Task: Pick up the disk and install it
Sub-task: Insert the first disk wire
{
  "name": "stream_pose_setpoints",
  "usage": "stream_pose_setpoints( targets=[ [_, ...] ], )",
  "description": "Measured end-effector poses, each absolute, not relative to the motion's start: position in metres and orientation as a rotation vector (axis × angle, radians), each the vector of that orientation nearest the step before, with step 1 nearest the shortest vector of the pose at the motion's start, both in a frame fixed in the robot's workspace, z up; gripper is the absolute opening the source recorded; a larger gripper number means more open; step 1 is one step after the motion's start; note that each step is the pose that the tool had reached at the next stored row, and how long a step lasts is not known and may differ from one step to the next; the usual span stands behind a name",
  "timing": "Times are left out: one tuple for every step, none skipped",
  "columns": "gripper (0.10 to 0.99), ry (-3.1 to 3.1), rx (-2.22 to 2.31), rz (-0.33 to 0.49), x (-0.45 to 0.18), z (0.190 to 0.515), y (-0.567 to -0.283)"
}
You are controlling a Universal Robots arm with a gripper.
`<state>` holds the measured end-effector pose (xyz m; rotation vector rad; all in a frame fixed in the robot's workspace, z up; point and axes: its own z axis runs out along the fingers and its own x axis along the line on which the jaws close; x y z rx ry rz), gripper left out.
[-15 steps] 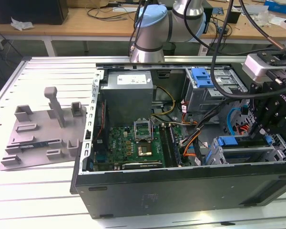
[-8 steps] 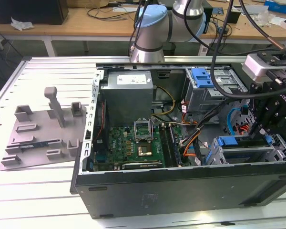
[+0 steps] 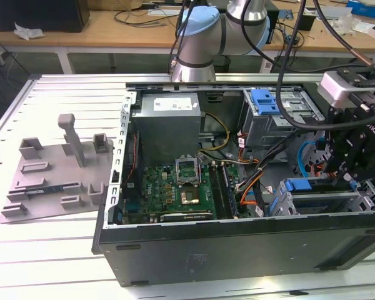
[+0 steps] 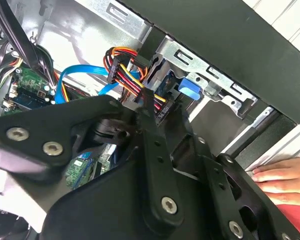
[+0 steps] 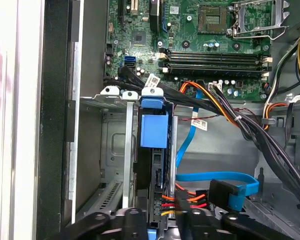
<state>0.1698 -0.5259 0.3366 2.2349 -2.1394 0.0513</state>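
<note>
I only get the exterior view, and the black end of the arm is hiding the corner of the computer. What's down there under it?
Observer: In the first wrist view, what looks like the disk, in its blue frame, stands on edge in a slot of the grey metal cage, close to the gripper.
Operator: I see a blue cable there. Where does it end?
Observer: The blue cable ends in a black plug beside that cage.
Operator: Is somebody nearby?
Observer: Yes. In the second wrist view, a person's hand lies just outside the computer case.
</note>
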Motion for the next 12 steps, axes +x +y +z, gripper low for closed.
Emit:
stream_pose_setpoints(
  targets=[
    [0.365, -2.139, 2.234, 0.052, 0.17, 0.337, -0.526],
    [0.365, -2.138, 2.233, 0.055, 0.17, 0.338, -0.525],
    [0.365, -2.136, 2.231, 0.058, 0.17, 0.339, -0.525],
    [0.365, -2.134, 2.229, 0.063, 0.17, 0.34, -0.523],
    [0.365, -2.131, 2.225, 0.07, 0.17, 0.342, -0.522],
    [0.365, -2.123, 2.217, 0.085, 0.17, 0.345, -0.519],
    [0.365, -2.118, 2.212, 0.096, 0.17, 0.347, -0.516],
    [0.365, -2.114, 2.208, 0.103, 0.17, 0.348, -0.515],
    [0.365, -2.108, 2.201, 0.116, 0.17, 0.351, -0.512],
    [0.365, -2.104, 2.197, 0.124, 0.17, 0.352, -0.51],
    [0.365, -2.099, 2.192, 0.132, 0.17, 0.354, -0.508],
    [0.365, -2.096, 2.189, 0.139, 0.17, 0.356, -0.507]
  ],
)
